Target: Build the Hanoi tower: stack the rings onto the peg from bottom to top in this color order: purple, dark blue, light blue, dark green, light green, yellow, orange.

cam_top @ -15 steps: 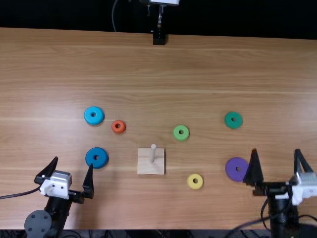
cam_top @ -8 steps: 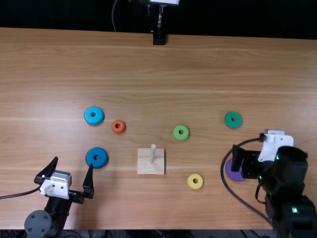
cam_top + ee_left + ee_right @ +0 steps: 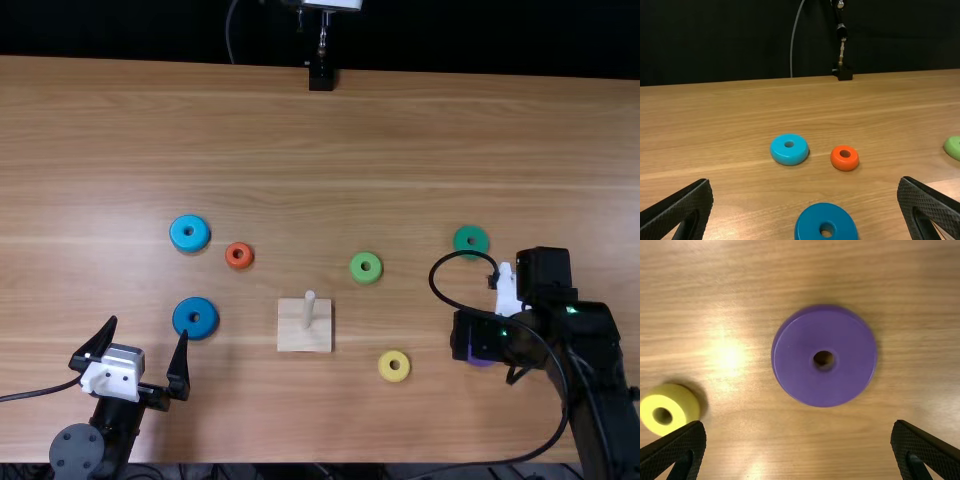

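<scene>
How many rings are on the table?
7: light blue, orange and dark blue left of the peg; light green, yellow and dark green to its right; purple below the right gripper. The right arm may hide more.

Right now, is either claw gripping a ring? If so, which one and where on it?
Nothing is held. Left claw open, nothing between its fingers; right claw open above the purple ring, which lies flat on the table.
</scene>
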